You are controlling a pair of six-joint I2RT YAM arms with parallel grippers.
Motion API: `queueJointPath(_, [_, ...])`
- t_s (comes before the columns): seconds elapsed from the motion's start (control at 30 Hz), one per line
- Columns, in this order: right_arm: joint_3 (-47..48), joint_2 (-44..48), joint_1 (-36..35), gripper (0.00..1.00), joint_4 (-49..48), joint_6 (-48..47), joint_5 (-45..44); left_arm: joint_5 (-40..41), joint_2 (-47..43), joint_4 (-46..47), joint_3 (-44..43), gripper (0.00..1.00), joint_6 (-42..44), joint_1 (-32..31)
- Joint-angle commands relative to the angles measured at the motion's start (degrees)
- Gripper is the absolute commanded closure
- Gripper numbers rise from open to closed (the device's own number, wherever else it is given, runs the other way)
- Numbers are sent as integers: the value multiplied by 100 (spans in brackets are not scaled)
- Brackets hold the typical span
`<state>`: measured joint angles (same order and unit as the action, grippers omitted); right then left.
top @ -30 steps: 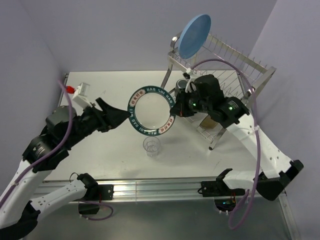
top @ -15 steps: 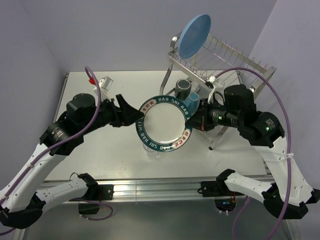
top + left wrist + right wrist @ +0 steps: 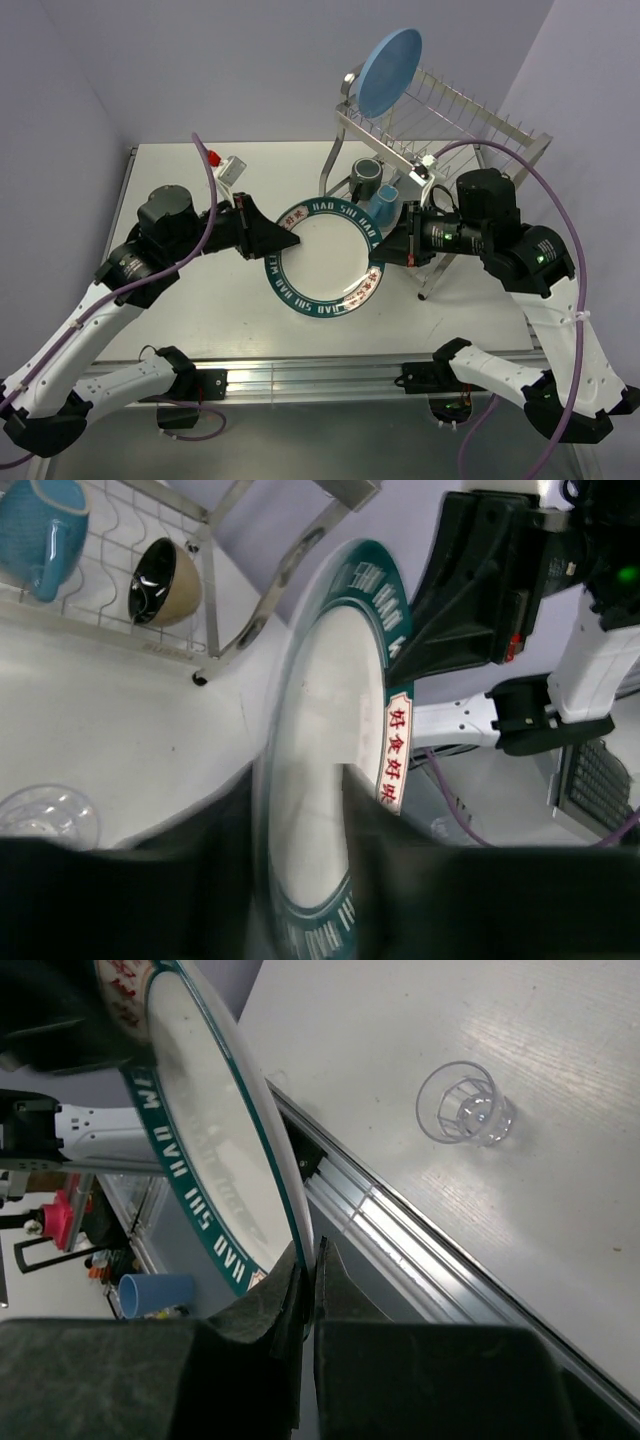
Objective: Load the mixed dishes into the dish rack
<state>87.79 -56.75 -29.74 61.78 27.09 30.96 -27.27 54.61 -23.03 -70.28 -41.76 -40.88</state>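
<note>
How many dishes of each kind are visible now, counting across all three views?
Plates: 2 (light-blue plate, lettered plate)
Mugs or cups: 2 (dark mug, blue cup)
Glasses: 1 (clear glass)
Bowls: 1 (black and tan bowl)
Total: 6

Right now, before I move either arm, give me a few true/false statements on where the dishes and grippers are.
1. The right gripper grips the lettered plate. True.
2. The blue plate lies flat on the table. False: it stands upright in the rack's top tier.
3. The glass is in the rack. False: it stands on the table.
4. The bowl is in the rack. True.
</note>
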Motion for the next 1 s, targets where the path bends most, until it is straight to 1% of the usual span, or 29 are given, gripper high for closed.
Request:
queueJointPath(0.0, [309,-11,134,100,-588,103,270,-893,-38,694,67,81,-131,-25])
queueJointPath(0.03, [361,-46,152,100,-588,129,288,-912,-21,677,67,91,-131,-16])
queueJointPath(0.07, [457,-55,178,100,-597,147,305,-921,-3,642,41,99,-122,-16])
queueJointPath(0.13, [555,-99,240,100,-553,165,244,-921,41,650,15,100,-113,-16])
queueJointPath(0.17, [712,-117,258,93,-501,156,183,-851,58,659,-90,100,-96,-16])
queueJointPath(0.2, [818,-134,267,80,-431,139,113,-729,85,581,-161,100,-70,-16])
queueJointPath(0.23, [932,-169,275,65,-369,78,-114,-536,111,580,-222,100,-8,-16])
queueJointPath(0.27, [1168,-187,267,41,-177,42,-264,-404,146,536,-440,100,44,-16])
queueJointPath(0.3, [1283,-196,275,28,-71,7,-388,-263,268,397,-582,100,88,-16])
queueJointPath(0.33, [1406,-222,275,18,52,-80,-537,-114,357,326,-731,100,211,-16])
queueJointPath(0.37, [1616,-231,275,10,306,-125,-834,123,453,264,-1063,100,281,-16])
queueJointPath(0.43, [1776,-205,275,7,632,-274,-1073,370,822,98,-1425,100,474,-16])
queueJointPath(0.47, [1846,-161,267,7,703,-292,-1240,632,936,53,-1784,100,545,-16])
queueJointPath(0.53, [1830,31,275,7,809,-310,-1408,862,1323,26,-2146,100,703,-16])
queueJointPath(0.6, [1663,338,275,8,880,-266,-1601,1214,1753,-9,-2787,100,835,-16])
queueJointPath(0.63, [1549,471,275,10,871,-179,-1654,1319,1920,-44,-3268,100,966,-16])
queueJointPath(0.67, [1183,637,267,19,819,-134,-1689,1460,2078,-131,-3508,100,1029,-16])
queueJointPath(0.7, [970,978,275,28,749,-90,-1672,1652,2428,-167,-3771,100,1073,-16])
queueJointPath(0.73, [751,1130,267,41,678,-12,-1672,1715,2623,-184,-4296,100,1204,-25])
queueJointPath(0.77, [296,1279,275,77,669,50,-1672,1768,2808,-254,-4579,100,1275,-25])
queueJointPath(0.8, [74,1516,275,96,669,94,-1611,1803,3210,-272,-4869,100,1336,-16])
queueJointPath(0.83, [-337,1614,275,100,660,95,-1524,1821,3388,-264,-5333,100,1441,-16])
queueJointPath(0.87, [-515,1702,275,100,660,95,-1410,1856,3694,-125,-5503,100,1503,-16])
queueJointPath(0.97, [-1035,2088,275,100,625,226,-1435,2093,4135,402,-5952,100,1732,-77])
